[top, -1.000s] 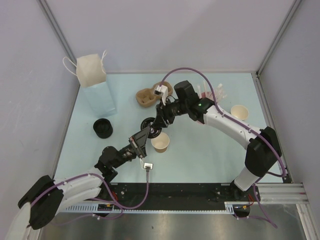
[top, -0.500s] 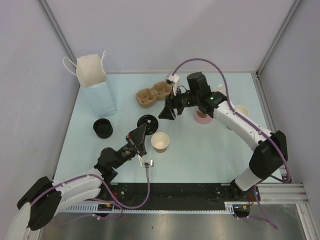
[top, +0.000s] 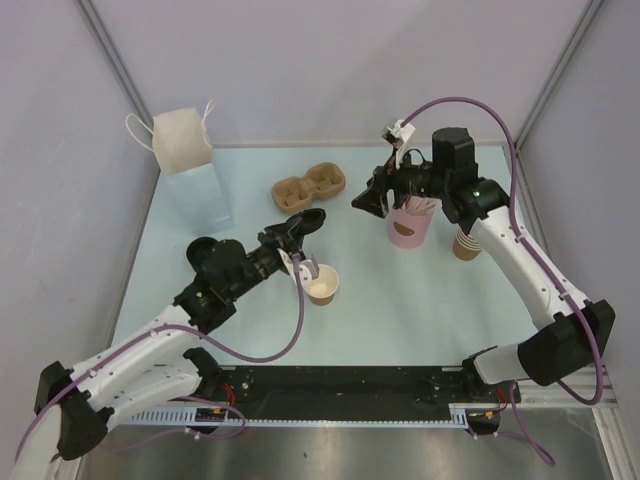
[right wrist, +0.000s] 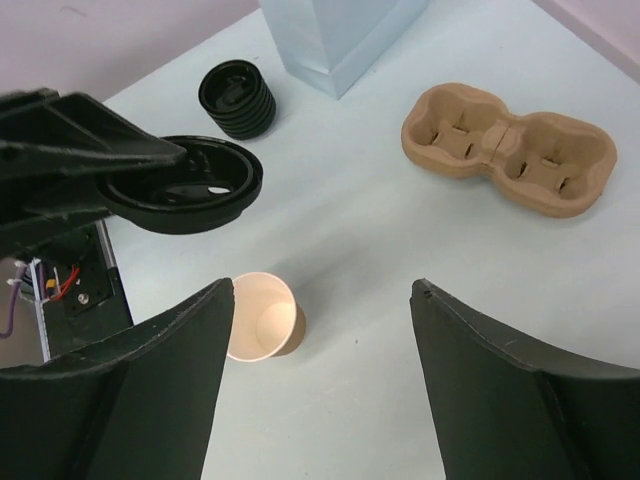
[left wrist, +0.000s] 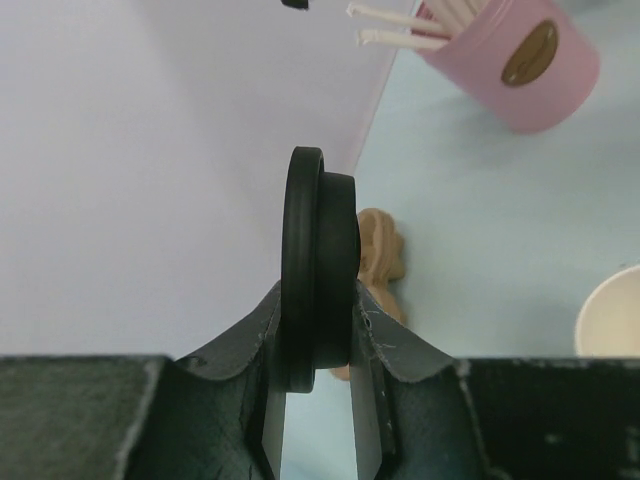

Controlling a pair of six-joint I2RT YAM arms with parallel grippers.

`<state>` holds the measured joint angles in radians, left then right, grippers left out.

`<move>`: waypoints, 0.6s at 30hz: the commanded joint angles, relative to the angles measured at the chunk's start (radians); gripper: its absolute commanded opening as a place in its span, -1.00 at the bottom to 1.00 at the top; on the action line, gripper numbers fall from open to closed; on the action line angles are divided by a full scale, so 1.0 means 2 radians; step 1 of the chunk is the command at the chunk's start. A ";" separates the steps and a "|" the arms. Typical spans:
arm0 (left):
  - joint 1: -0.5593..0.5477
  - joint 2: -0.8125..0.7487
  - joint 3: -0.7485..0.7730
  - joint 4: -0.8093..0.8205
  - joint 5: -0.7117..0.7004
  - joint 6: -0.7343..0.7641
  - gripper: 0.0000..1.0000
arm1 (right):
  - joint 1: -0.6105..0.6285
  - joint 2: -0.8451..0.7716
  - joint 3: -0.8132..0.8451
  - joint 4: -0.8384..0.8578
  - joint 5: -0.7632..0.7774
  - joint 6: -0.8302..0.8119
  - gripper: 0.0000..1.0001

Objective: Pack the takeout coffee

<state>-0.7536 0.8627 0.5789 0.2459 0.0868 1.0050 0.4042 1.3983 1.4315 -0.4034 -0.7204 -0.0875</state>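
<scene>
The paper cup (top: 322,285) stands upright and uncovered on the table (top: 410,300), near the middle of the top view. Its black lid (left wrist: 318,230) is not on it. Your left gripper (left wrist: 318,310) pinches the lid by its rim, one finger pressed against each face, and holds it clear of the table. From that gripper, in the top view, the cup sits at about 5 o'clock, just beside the fingers but not touching them. In the right wrist view the lid hangs at roughly 10 o'clock from the cup, off to its side rather than over its mouth.

Your right gripper (top: 366,197) has its fingers spread wide with nothing between them. It hovers well apart from the cup, at about 1 o'clock from it. The pink cup of straws (top: 410,228) stands at 4 o'clock of that gripper. The spare lid stack (right wrist: 237,98) and the pulp carrier (right wrist: 510,147) rest farther back.
</scene>
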 commanded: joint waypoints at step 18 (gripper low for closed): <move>0.137 0.022 0.175 -0.253 0.273 -0.353 -0.81 | 0.184 -0.144 -0.072 -0.133 0.171 -0.378 0.48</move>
<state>-0.5114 0.8635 0.8474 -0.1669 0.5323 0.3969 0.7303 1.1614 1.3369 -0.6056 -0.4683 -0.6418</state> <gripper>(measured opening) 0.304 0.743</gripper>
